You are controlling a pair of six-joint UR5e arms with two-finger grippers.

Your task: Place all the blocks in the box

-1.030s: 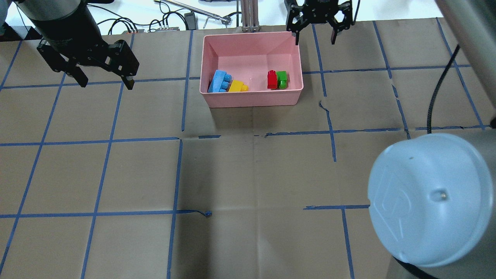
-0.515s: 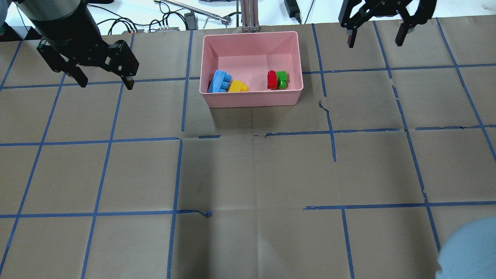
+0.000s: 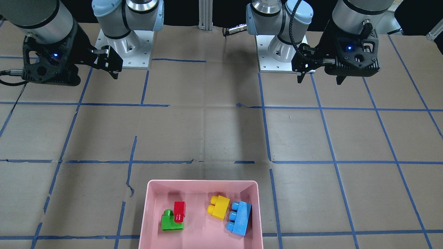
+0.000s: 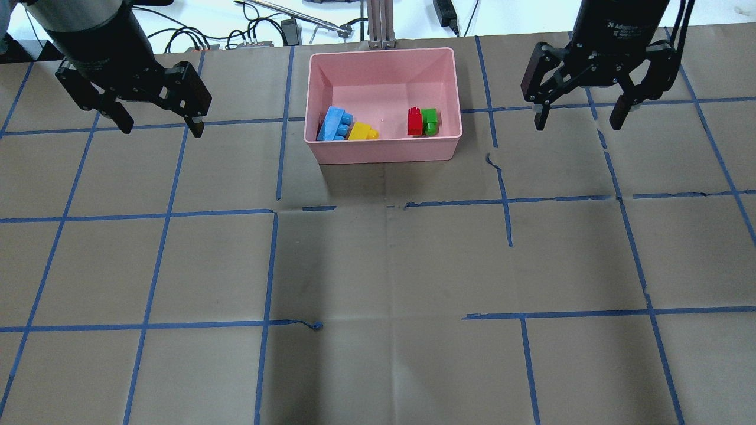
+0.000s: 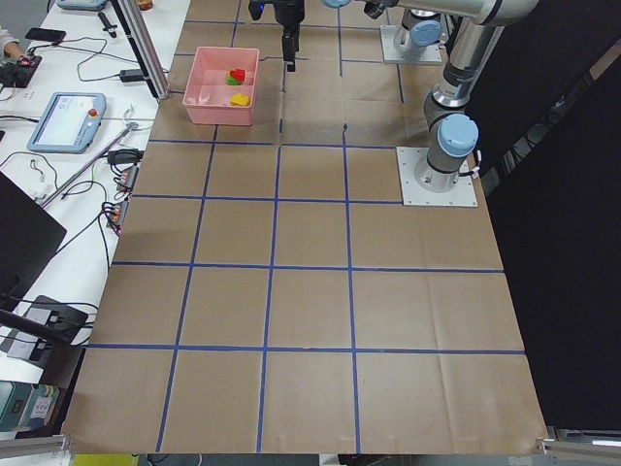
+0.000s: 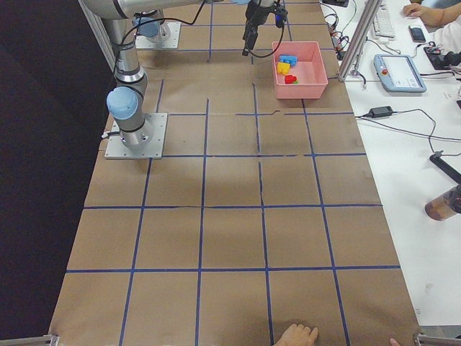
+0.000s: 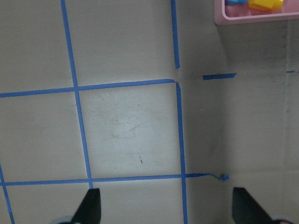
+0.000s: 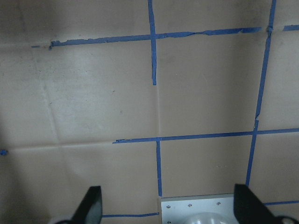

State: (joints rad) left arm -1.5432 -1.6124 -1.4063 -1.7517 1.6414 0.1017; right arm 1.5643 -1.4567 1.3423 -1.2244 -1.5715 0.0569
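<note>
In the overhead view, the left gripper [image 4: 158,122] hangs in the upper left of the frame above the brown paper-covered table [image 4: 378,265], its two black fingers spread apart with nothing between them; the left wrist view confirms this, showing both fingertips [image 7: 92,209] wide at the bottom corners over bare paper and blue tape lines [image 7: 177,130], with a corner of the box [image 7: 254,18] in its upper right. Moving toward the center top of the overhead frame, the pink box [image 4: 383,147] sits on the table near the far edge, and all four blocks lie inside it along the wall that is lower in the frame. At the left end of that wall the light blue block [image 4: 332,124] leans tilted, with the yellow block [image 4: 361,131] touching it just to its right. Apart from these, further right in the box, the red block [image 4: 414,121] and the green block [image 4: 430,121] rest against each other, red on the left. In the upper right of the overhead frame, the right gripper [image 4: 579,118] hovers over the table, well clear of the box, its fingers likewise parted and empty; the right wrist view shows its fingertips [image 8: 91,204] spread at the lower corners above tape lines and the metal base plate [image 8: 205,210] of an arm.
</note>
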